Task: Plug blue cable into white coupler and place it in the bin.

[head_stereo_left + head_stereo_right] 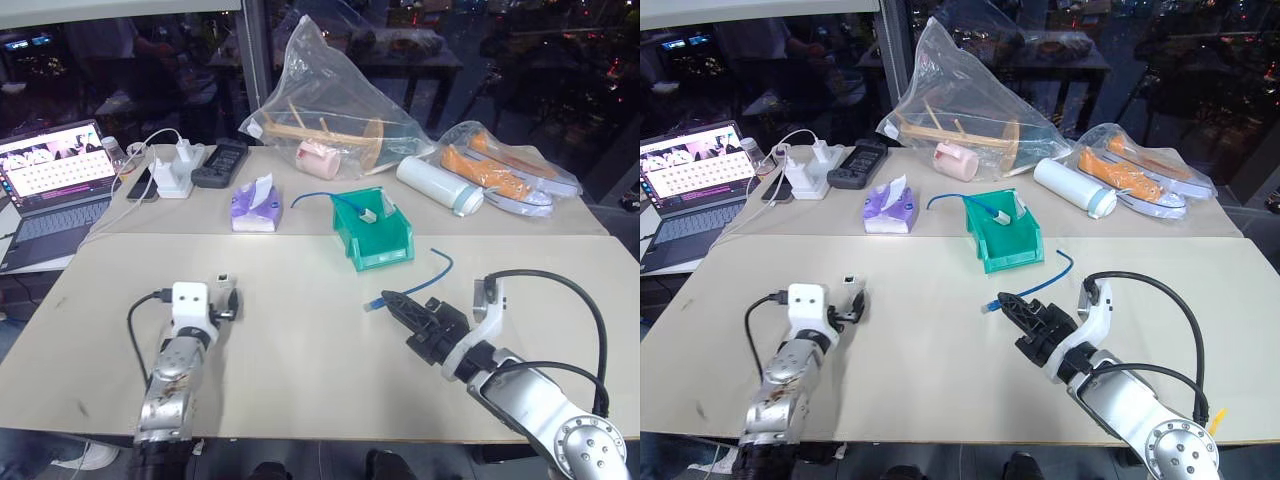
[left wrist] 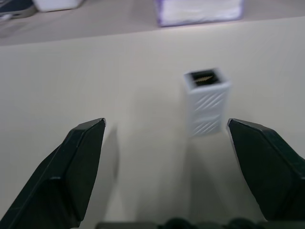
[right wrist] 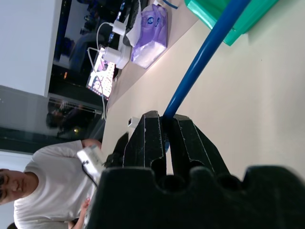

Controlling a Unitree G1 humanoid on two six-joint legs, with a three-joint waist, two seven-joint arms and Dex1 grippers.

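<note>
The white coupler (image 2: 206, 102) stands upright on the beige table (image 1: 300, 340), dark socket facing up, just ahead of my left gripper (image 2: 167, 124). That gripper is open with its fingers wide and touches nothing; the coupler (image 1: 224, 281) sits at its tips. My right gripper (image 1: 392, 298) is shut on the blue cable (image 1: 440, 272) close to its plug end (image 1: 372, 303), and the rest of the cable trails back across the table. In the right wrist view the blue cable (image 3: 205, 57) runs out from between the closed fingers. The teal bin (image 1: 385, 245) sits mid-table beyond both grippers.
Inside the bin lies another blue cable with a small white piece (image 1: 367, 215). Behind are a purple tissue pack (image 1: 253, 207), white chargers (image 1: 178, 168), a laptop (image 1: 50, 175), clear bags (image 1: 330, 110), and a white bottle (image 1: 438, 185). A person in a white shirt (image 3: 47, 191) shows in the right wrist view.
</note>
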